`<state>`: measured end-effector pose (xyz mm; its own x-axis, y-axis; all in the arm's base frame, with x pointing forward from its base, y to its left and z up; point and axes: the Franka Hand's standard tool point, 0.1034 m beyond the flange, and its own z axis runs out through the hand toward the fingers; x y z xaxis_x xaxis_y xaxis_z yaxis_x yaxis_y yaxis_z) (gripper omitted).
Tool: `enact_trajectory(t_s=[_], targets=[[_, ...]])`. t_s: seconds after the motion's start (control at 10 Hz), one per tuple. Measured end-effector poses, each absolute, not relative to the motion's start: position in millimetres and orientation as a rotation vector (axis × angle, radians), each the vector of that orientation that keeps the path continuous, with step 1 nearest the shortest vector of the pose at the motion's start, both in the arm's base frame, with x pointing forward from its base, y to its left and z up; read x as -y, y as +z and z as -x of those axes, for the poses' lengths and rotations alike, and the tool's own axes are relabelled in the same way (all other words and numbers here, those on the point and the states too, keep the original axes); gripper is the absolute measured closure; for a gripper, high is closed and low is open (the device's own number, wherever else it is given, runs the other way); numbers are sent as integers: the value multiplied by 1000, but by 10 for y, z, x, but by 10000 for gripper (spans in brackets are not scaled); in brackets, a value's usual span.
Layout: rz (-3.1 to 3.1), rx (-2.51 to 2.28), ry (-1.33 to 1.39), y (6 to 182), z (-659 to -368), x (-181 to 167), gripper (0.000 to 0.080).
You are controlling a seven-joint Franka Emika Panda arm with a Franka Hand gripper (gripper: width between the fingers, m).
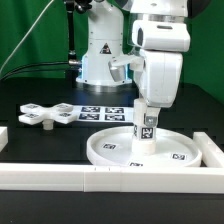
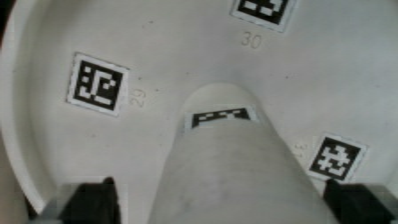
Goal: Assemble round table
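Observation:
The large round disc (image 1: 105, 150) lies flat at the front of the table. The short thick cylinder leg (image 1: 145, 133) stands upright on the middle of the disc. My gripper (image 1: 147, 108) is over the leg's upper end, one finger on each side. In the wrist view the leg (image 2: 228, 150) runs between my fingers (image 2: 89, 200) down onto the disc (image 2: 169, 40). A strip of disc shows between one finger and the leg, so the gripper (image 2: 228, 205) looks open round it. The flat cross-shaped foot (image 1: 45, 115) lies on the black table at the exterior view's left.
The marker board (image 1: 103, 110) lies behind the disc near the robot base. A long white bar (image 1: 100, 178) runs along the front and another (image 1: 212, 150) on the exterior view's right. A small white piece (image 1: 3, 133) sits at the left edge.

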<state>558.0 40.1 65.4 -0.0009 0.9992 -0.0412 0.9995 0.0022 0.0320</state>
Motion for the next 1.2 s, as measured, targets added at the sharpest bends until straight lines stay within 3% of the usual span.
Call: enact_trajectory(t_s=[0.1,0.6,1.2], targets=[[-2188,-2182,-12,652,-5578,-395,396],[-2296,-2071,-8,648,-5575,-395,393],[-2819,-1320,-5,646,-5557,-402,392]])
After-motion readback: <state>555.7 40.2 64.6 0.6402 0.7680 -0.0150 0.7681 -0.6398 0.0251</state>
